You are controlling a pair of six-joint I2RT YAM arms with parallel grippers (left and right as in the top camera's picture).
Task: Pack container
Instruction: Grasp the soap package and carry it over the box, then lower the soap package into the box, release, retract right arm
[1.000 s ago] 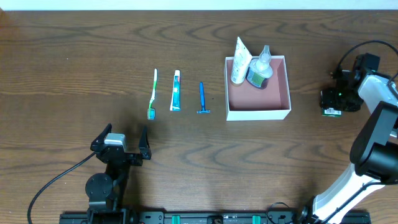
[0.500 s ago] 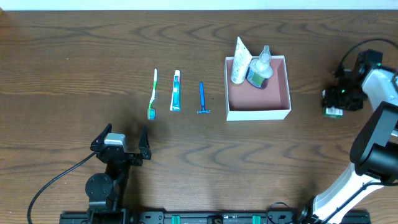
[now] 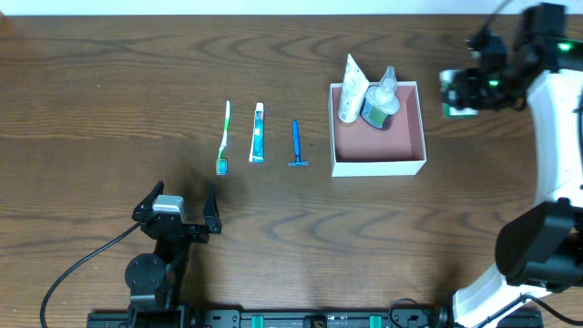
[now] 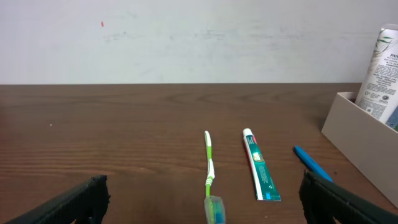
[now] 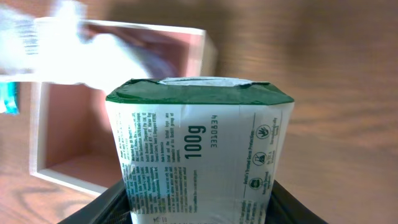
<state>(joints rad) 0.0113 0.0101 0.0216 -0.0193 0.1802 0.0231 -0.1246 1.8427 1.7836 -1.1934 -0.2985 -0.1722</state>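
Note:
The container [image 3: 407,151] is a square white box with a pink inside, right of centre; it also shows in the right wrist view [image 5: 59,118] and at the left wrist view's right edge [image 4: 364,140]. It holds a white tube [image 3: 352,89] and a clear bottle [image 3: 384,91]. My right gripper [image 3: 457,94] is shut on a white and green soap box [image 5: 199,149], raised just right of the container's far corner. A green toothbrush [image 3: 223,137], a toothpaste tube [image 3: 259,132] and a blue razor [image 3: 295,143] lie in a row left of the container. My left gripper [image 3: 178,208] is open, near the front edge.
The wood table [image 3: 109,91] stretches left and in front of the container. The left arm's base and cable [image 3: 82,264] sit at the front left. The right arm [image 3: 556,137] runs down the right side.
My right gripper has lifted the soap box from the table at the far right and carried it back and left toward the container. The left arm has not moved.

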